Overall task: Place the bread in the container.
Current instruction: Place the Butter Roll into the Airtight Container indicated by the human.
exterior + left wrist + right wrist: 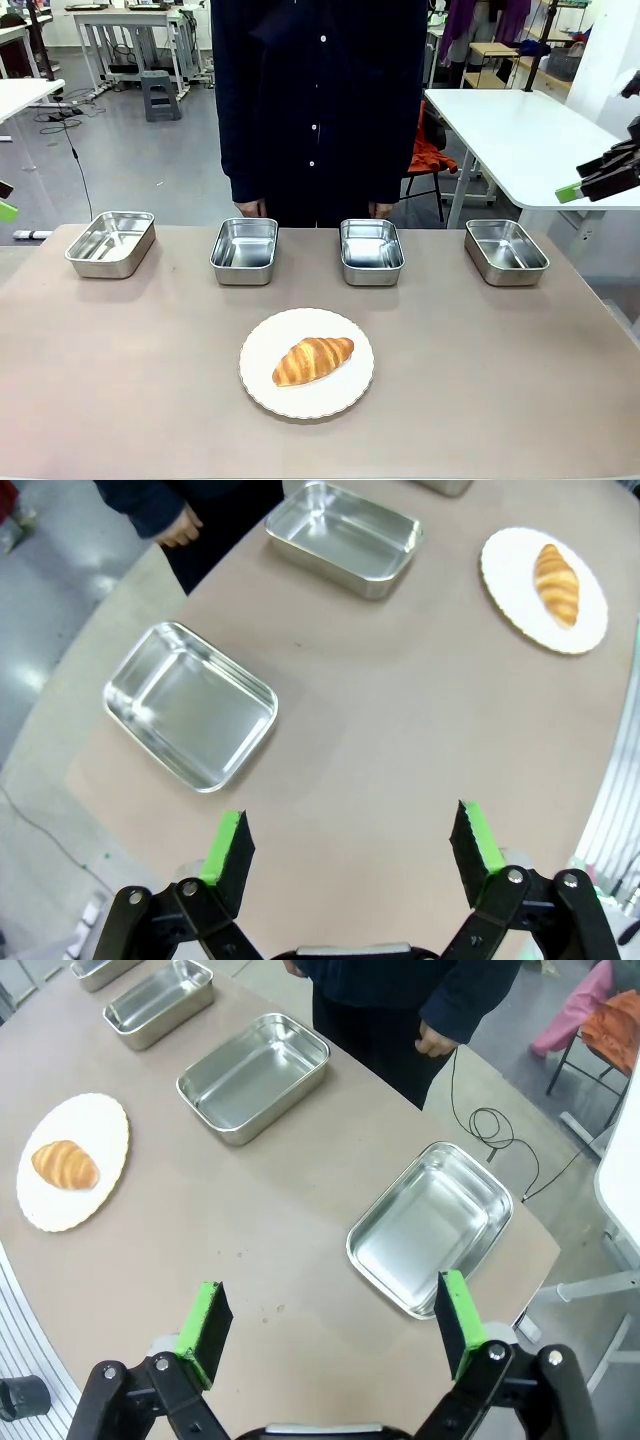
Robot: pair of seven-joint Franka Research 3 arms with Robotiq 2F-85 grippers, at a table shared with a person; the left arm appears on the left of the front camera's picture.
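Note:
The bread [313, 360], a golden-brown croissant, lies on a round white plate [262, 388] near the table's front middle. Several shiny steel containers stand in a row behind it, from the far-left one [111, 243] to the far-right one [506, 250]. At the table's left end my left gripper [350, 825] hovers open and empty, high above bare tabletop beside the far-left container [190, 705], with the bread [557, 582] far off. My right gripper [330, 1295] also hangs open and empty, over the table edge close to the far-right container [430, 1225], the bread [65, 1164] well away.
A person in dark clothes stands at the far edge, hands [250, 208] hanging just behind the two middle containers [245, 250]. The brown tabletop [480, 370] is bare around the plate. A white table [520, 140] stands off to the back right.

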